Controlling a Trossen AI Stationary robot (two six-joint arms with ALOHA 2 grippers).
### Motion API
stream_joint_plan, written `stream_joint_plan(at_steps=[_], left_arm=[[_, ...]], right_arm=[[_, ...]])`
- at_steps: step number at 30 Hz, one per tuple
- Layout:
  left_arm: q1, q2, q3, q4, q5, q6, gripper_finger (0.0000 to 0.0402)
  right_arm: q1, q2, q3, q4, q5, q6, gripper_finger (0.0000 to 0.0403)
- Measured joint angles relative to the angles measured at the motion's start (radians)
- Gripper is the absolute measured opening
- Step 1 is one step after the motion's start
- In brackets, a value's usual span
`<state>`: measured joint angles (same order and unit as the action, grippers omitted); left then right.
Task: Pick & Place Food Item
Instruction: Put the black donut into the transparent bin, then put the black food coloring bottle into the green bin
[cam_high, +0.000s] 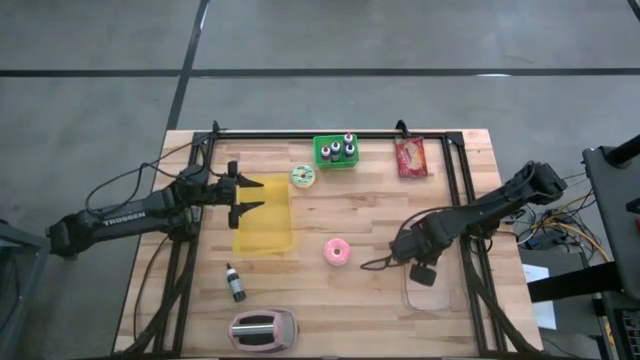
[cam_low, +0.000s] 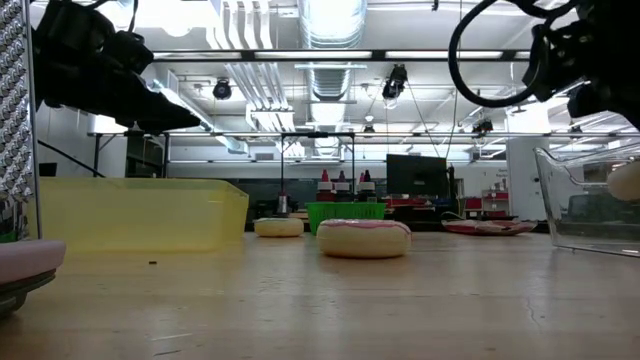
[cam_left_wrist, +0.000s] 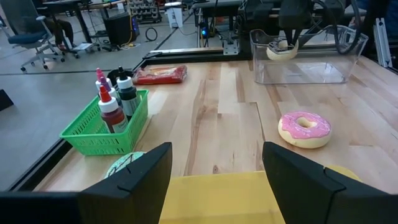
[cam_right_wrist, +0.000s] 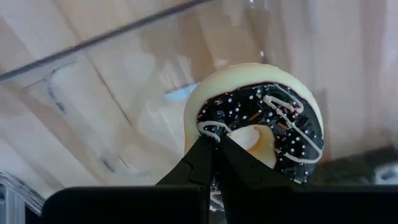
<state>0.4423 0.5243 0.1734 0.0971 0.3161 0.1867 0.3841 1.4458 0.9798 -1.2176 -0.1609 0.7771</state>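
1. Placing step: right gripper (cam_right_wrist: 214, 163), at the table's four o'clock, is clamped on the chocolate donut (cam_right_wrist: 261, 121) inside the clear container (cam_left_wrist: 305, 56).
2. Next: release it there.
3. Left gripper (cam_high: 250, 195) waits partly open, empty, over the yellow bin (cam_high: 265, 228).

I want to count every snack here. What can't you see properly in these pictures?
- Chocolate donut: in the high view the right gripper covers it.
- Clear bin: cut off by the low view's edge.
- Red packet: too small in the high view to tell what is inside.
- Green donut: partly behind the left gripper's finger in the left wrist view.
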Motion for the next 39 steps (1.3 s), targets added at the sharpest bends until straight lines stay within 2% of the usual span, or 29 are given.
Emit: stream_joint_plan(at_steps=[7, 23, 29, 39], left_arm=[[0.000, 0.000, 0.000, 0.000, -0.002, -0.001, 0.0257], [0.000, 0.000, 0.000, 0.000, -0.001, -0.004, 0.0257], [0.000, 0.000, 0.000, 0.000, 0.000, -0.004, 0.0257], [0.000, 0.000, 0.000, 0.000, 0.001, -0.003, 0.0257]], right_arm=[[-0.002, 0.000, -0.059, 0.111, -0.025, -0.022, 0.0008], [-0.005, 0.000, -0.118, 0.212, -0.032, 0.009, 0.0013], [-0.005, 0.000, -0.119, 0.230, -0.033, 0.028, 0.0049], [-0.005, 0.000, -0.119, 0.229, -0.014, 0.053, 0.0145]])
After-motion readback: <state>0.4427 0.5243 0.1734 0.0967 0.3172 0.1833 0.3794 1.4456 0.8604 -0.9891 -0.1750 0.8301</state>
